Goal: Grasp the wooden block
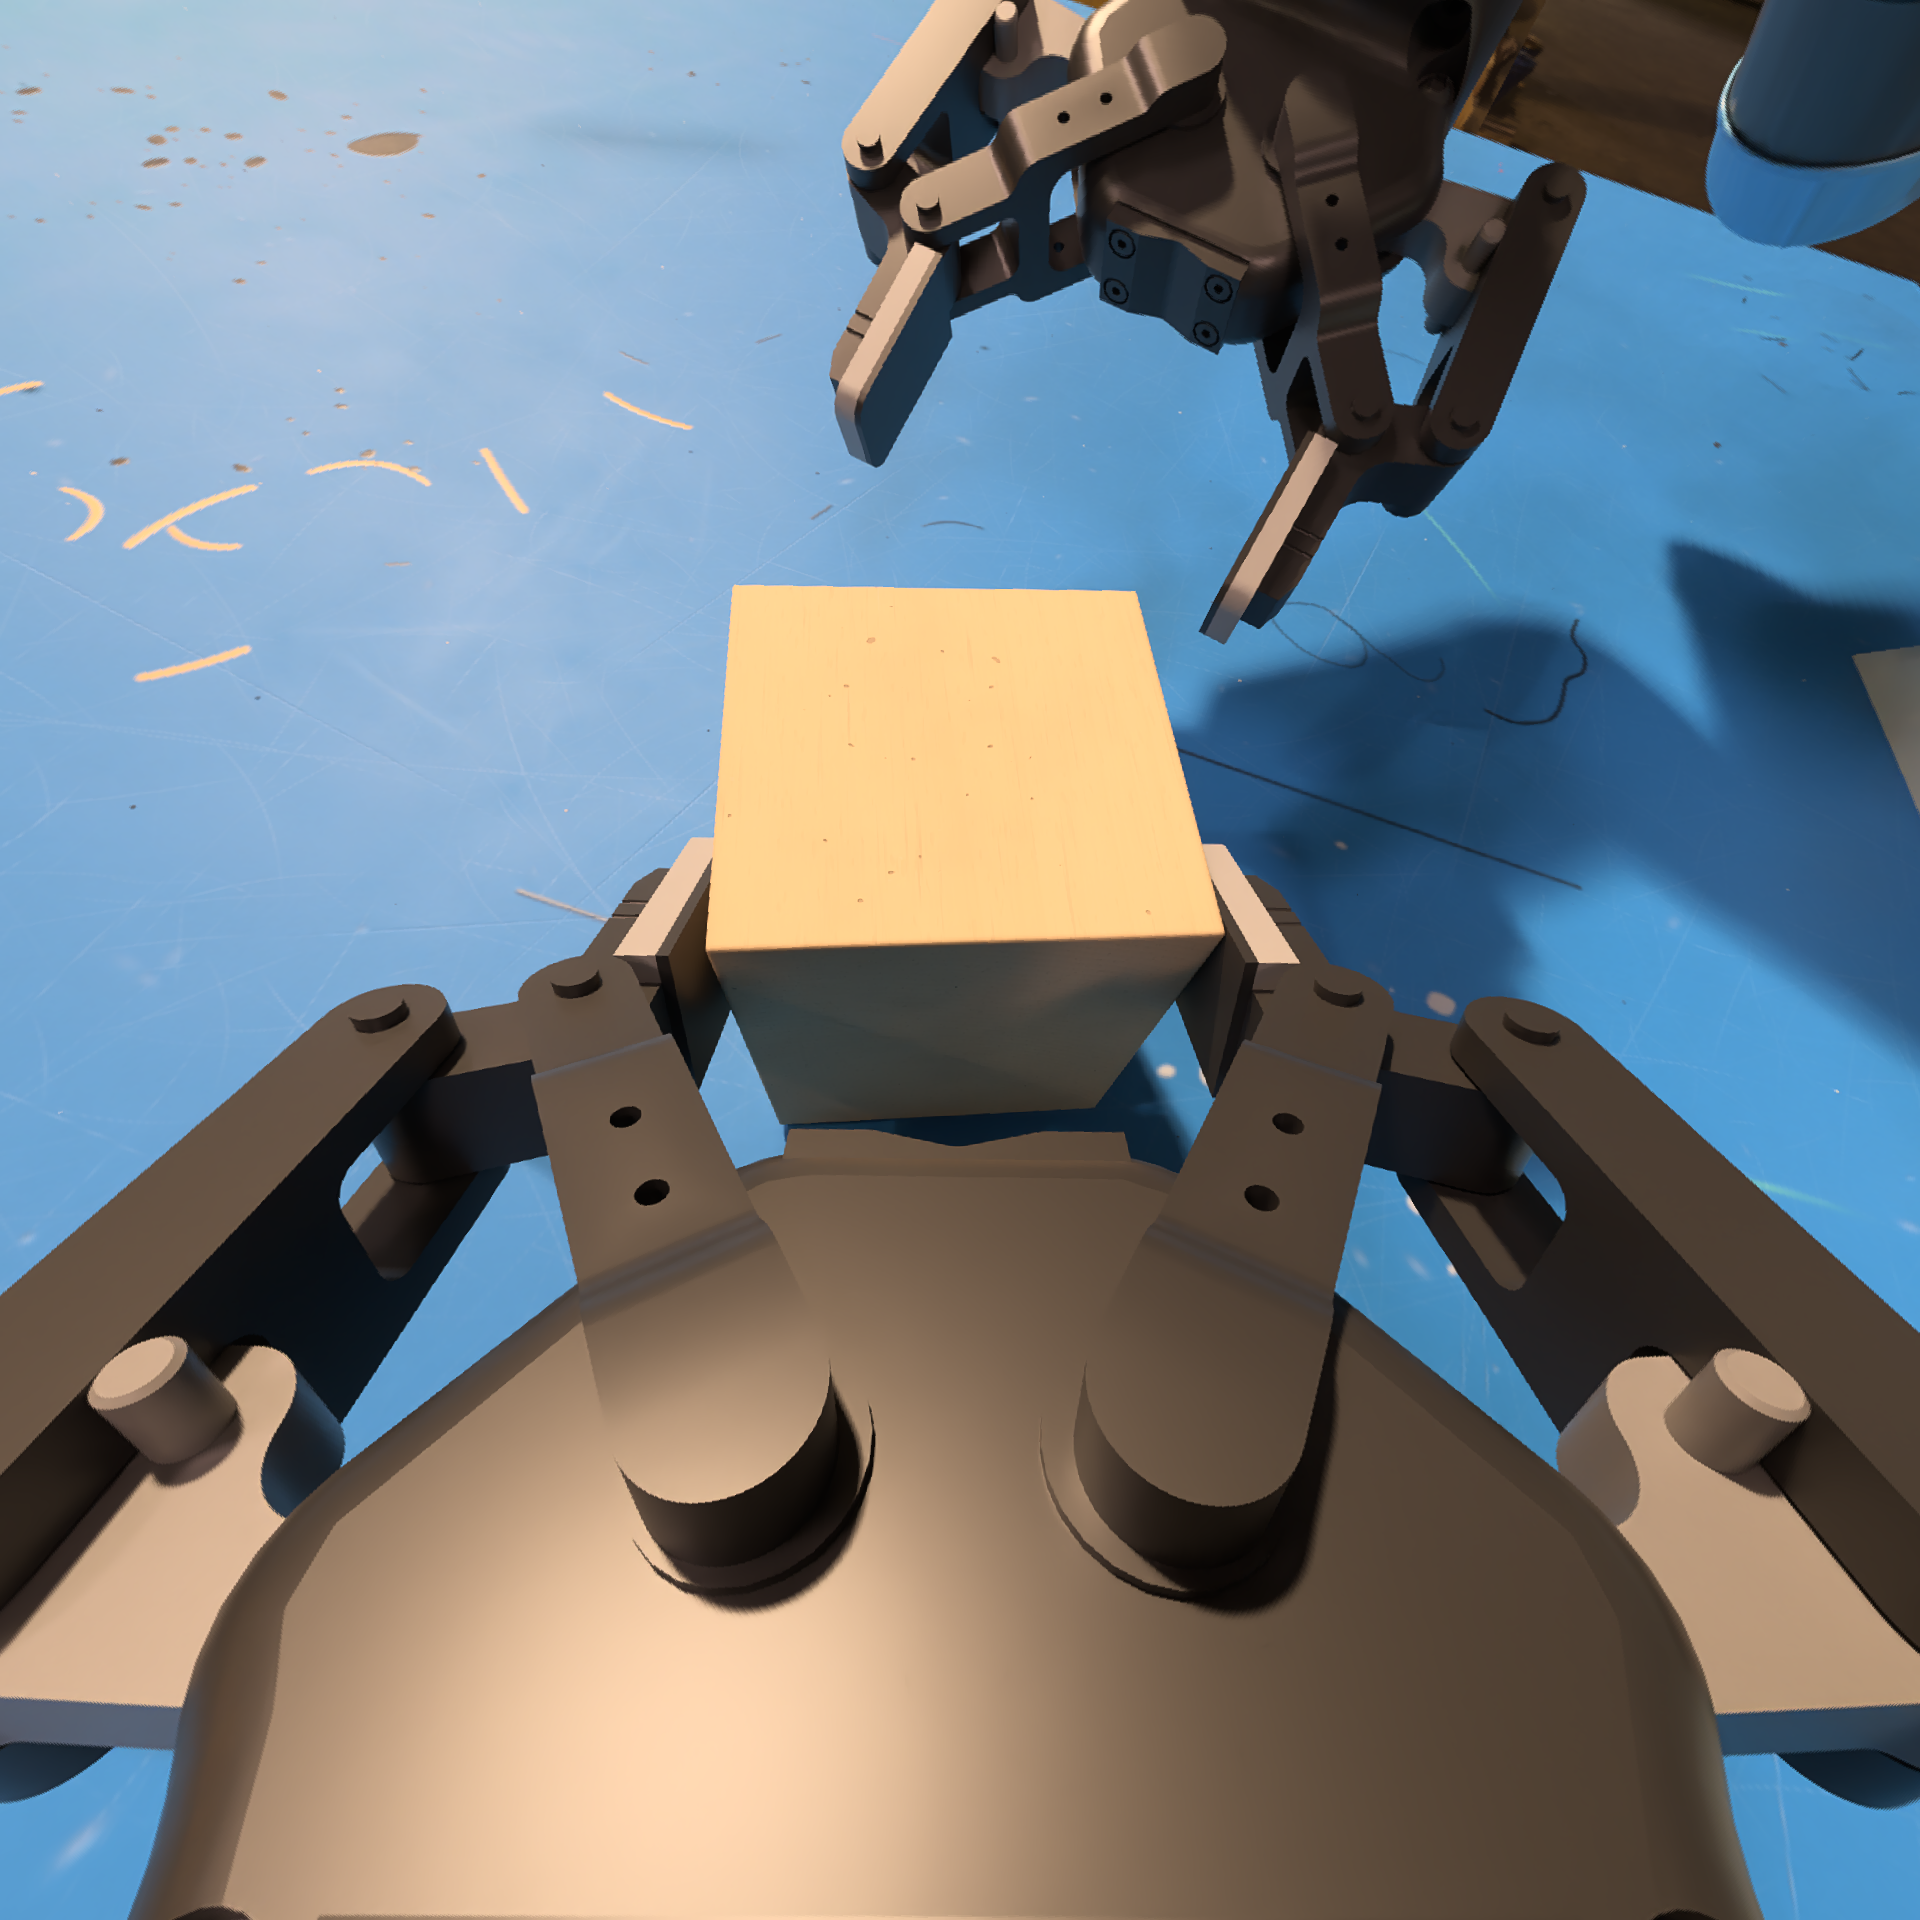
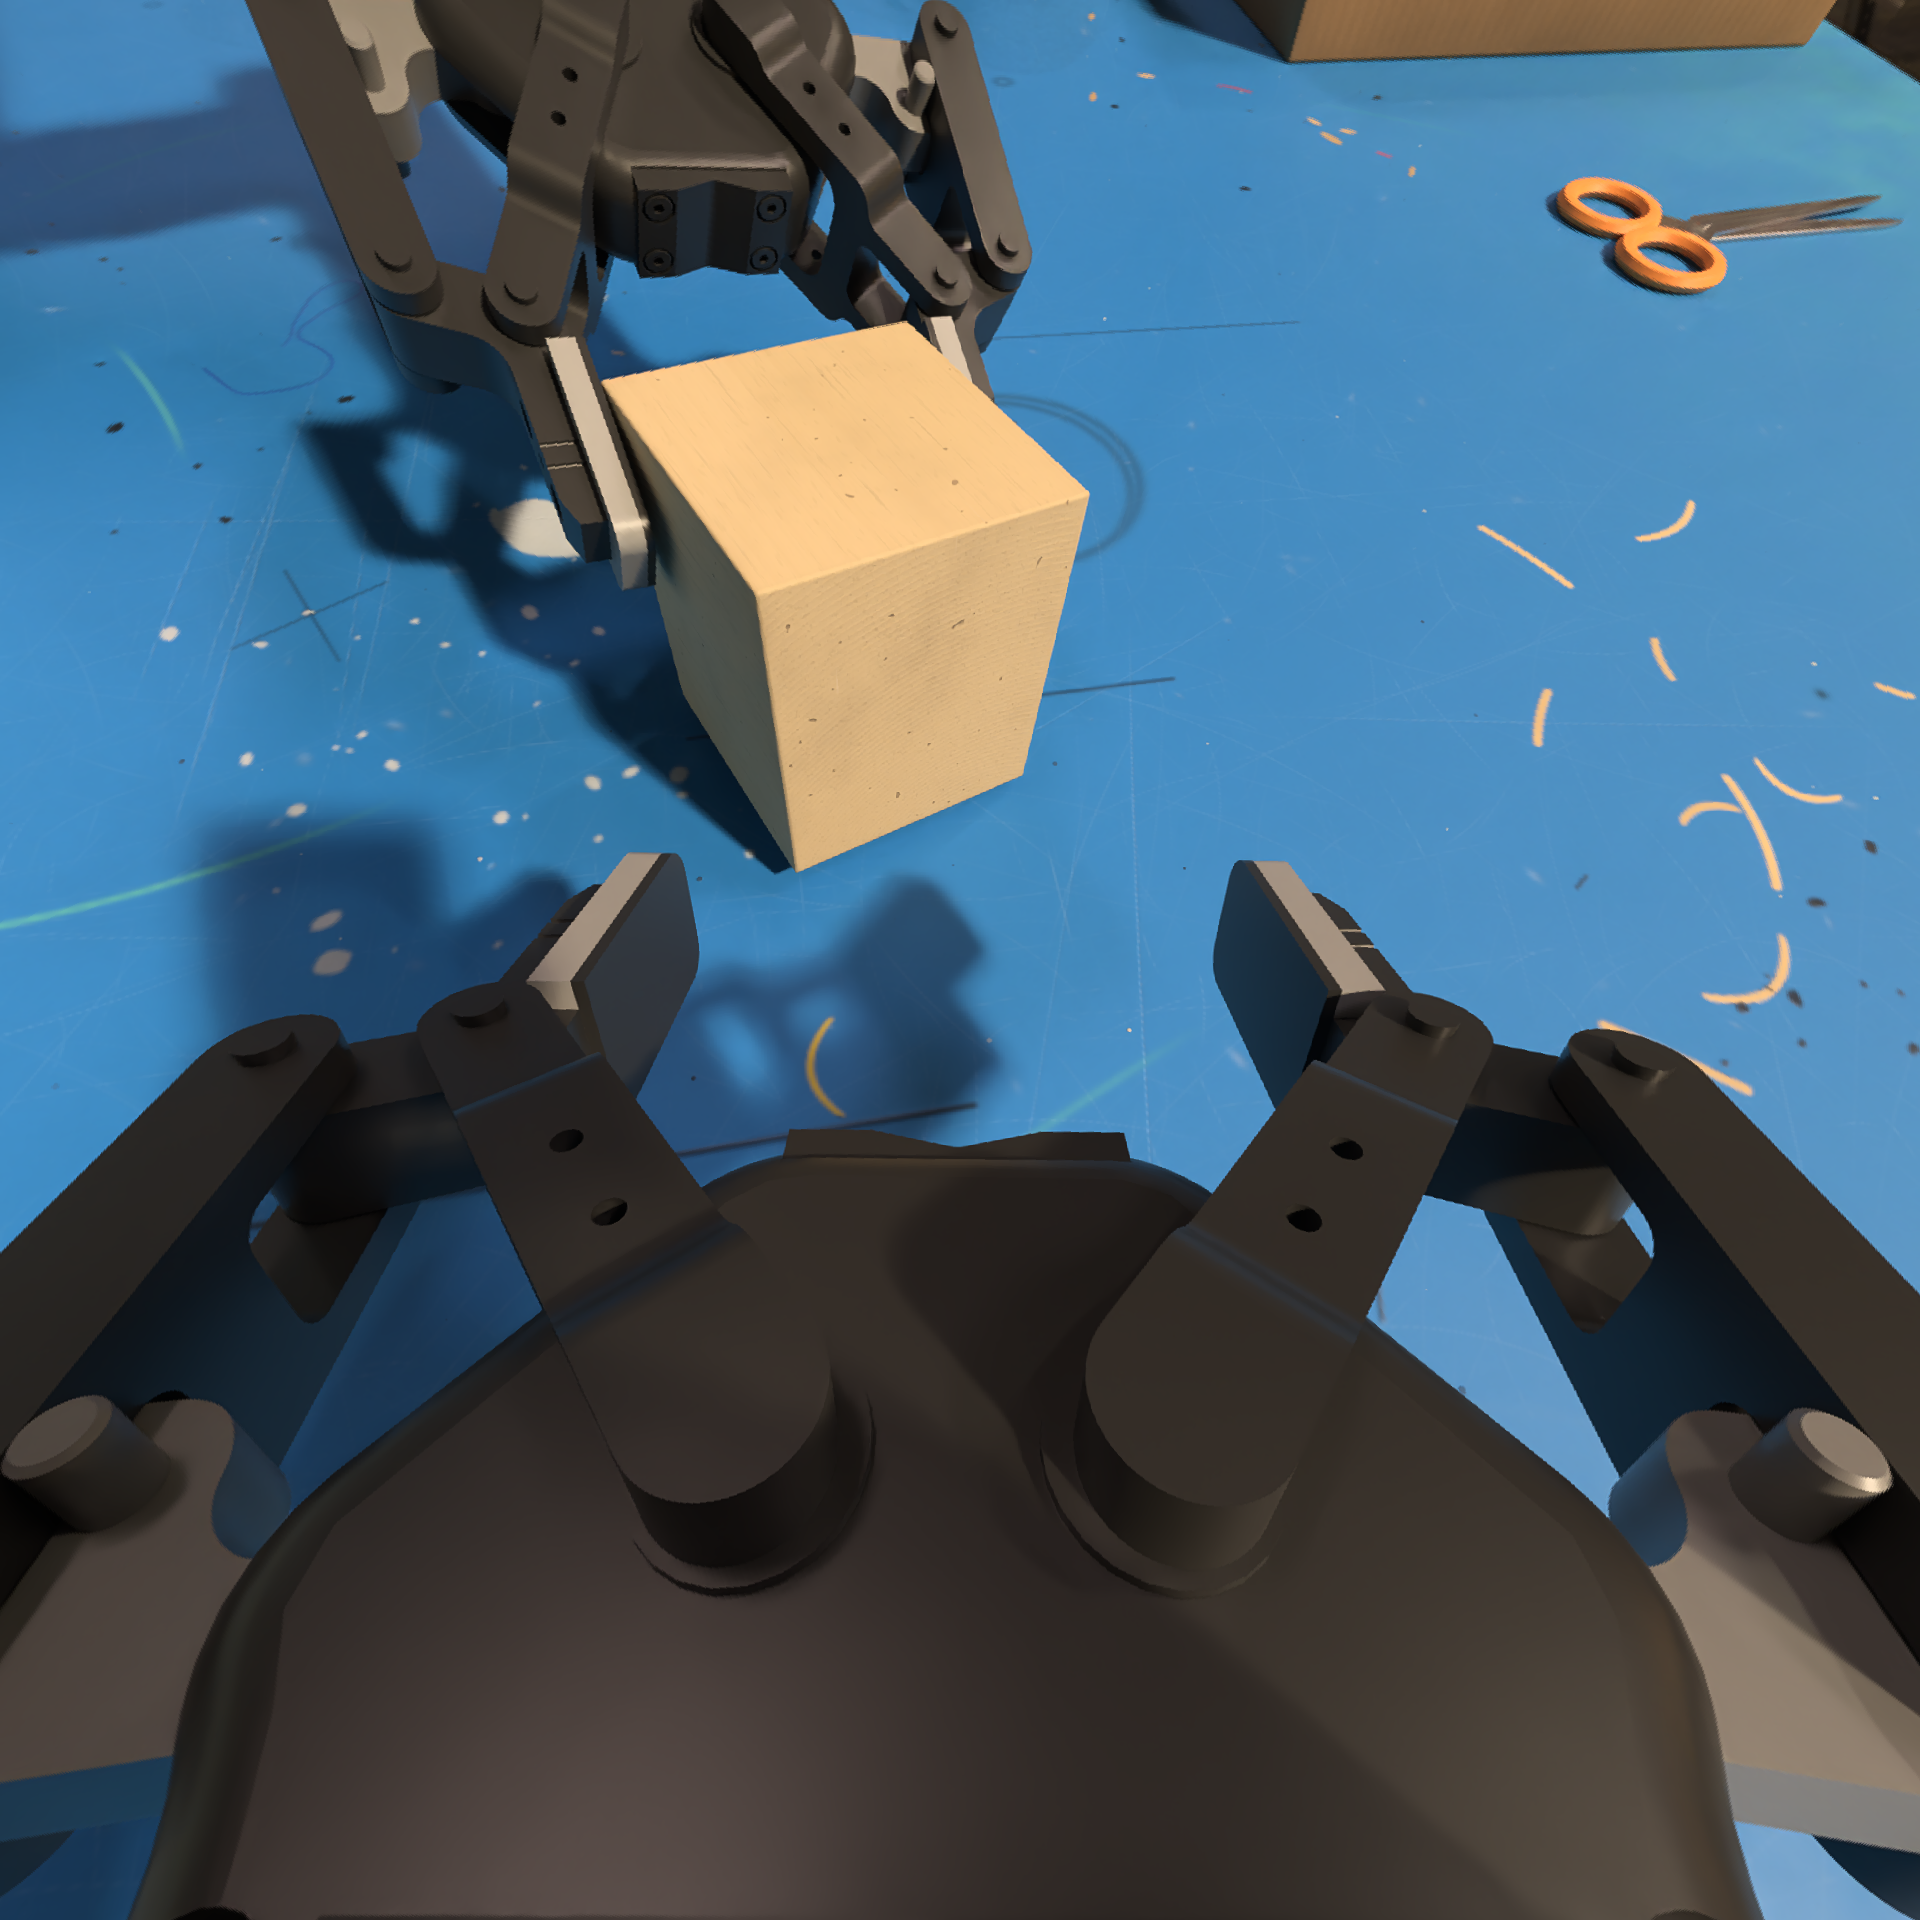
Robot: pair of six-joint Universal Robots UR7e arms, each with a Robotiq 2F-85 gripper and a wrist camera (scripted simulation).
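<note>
- Scuffed blue table (image 2: pixel 1351 499) with paint flecks and pale orange curved marks carries everything.
- Left gripper (image 1: pixel 961 940), dark grey two-finger unit: pads pressed flat on two opposite side faces of the block, pinching it near the upper part. Right wrist view confirms both pads touching wood.
- Right gripper (image 2: pixel 956 935), same dark grey type: fingers spread wide, nothing between them, hovering above the table just short of the block.
- Pale wooden block (image 1: pixel 951 790), taller than wide, long axis upright: sits dead ahead of the left gripper, between its fingers, bottom edge apparently on the table. From the right gripper it lies straight ahead, close but apart, one vertical corner edge facing it.
- Left arm clearly nearer; judgement: grasp looks made, lift is the remaining check.
- Brown cardboard box (image 2: pixel 1538 26) at far table edge.
- Orange-handled scissors (image 2: pixel 1662 234), well apart from the block.
</note>
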